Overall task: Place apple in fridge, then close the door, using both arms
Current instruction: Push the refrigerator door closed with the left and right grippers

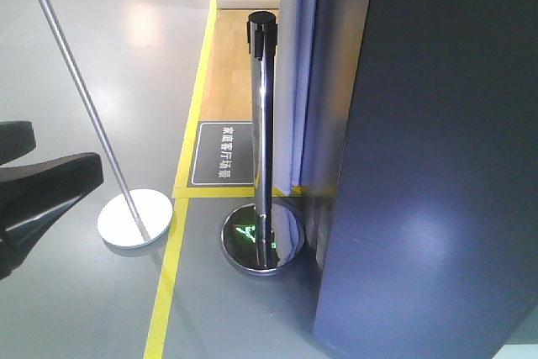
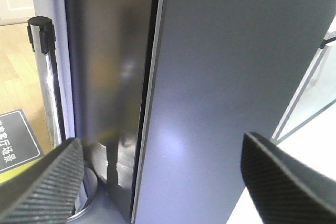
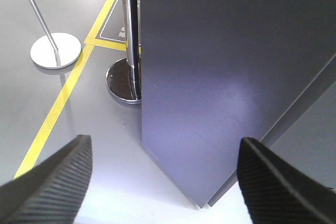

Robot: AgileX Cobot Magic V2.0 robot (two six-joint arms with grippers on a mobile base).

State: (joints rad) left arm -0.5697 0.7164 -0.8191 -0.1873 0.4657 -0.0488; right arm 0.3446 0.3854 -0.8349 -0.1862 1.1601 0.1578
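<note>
Beside the stanchion (image 1: 263, 124), the fridge (image 1: 437, 157) stands upright, seemingly shut

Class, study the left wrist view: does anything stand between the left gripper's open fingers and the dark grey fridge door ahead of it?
Nothing visible does. The left gripper is open, and between its fingers only the door shows, with no object in front. The chrome barrier post stands off to the left of the fridge, out of that path. The apple is not in view.

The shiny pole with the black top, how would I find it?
Find the big dark grey fridge. Just to its left, on the grey floor by the yellow line, stands the shiny pole. It is upright on a round mirror-like base, unlike the thin leaning rod with its flat white base.
</note>
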